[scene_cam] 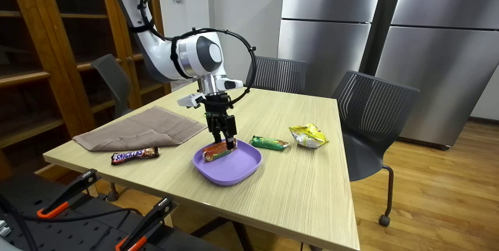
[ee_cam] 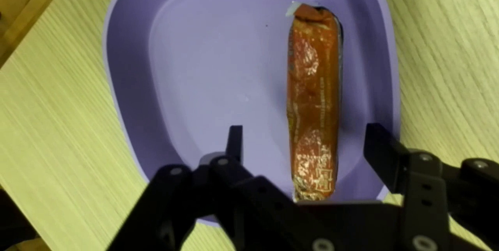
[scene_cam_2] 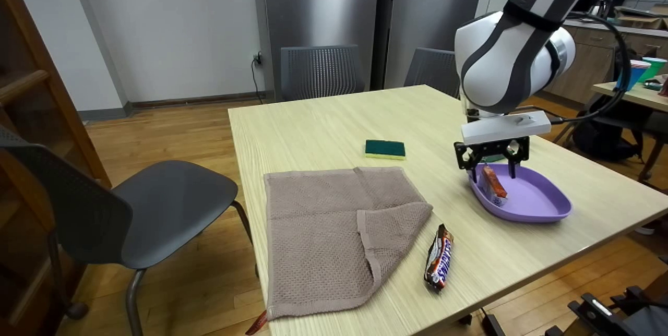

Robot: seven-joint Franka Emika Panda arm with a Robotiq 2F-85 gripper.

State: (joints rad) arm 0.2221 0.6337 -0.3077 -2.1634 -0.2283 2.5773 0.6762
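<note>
Wrist view blurs the lettering (ee_cam: pixel 323 167) on the orange packet (ee_cam: pixel 313 99).

A Snickers bar (scene_cam_2: pixel 439 260) lies near a brown towel (scene_cam_2: pixel 318 242), one corner folded over, on a pale table (scene_cam: pixel 304 188) in both exterior views. A green-and-yellow sponge (scene_cam_2: pixel 385 149) sits just beyond the towel. In an exterior view, a green packet (scene_cam: pixel 269 143) rests near a crumpled yellow bag (scene_cam: pixel 309 135). Three gray chairs (scene_cam: pixel 372 105) stand around the table, with two steel fridges (scene_cam: pixel 325 48) and a wooden cabinet (scene_cam: pixel 52 48) behind them. In the background of an exterior view, a blue cup (scene_cam_2: pixel 635 72) and a green cup (scene_cam_2: pixel 653 68) stand on a second table (scene_cam_2: pixel 610 91) at the frame's edge.
</note>
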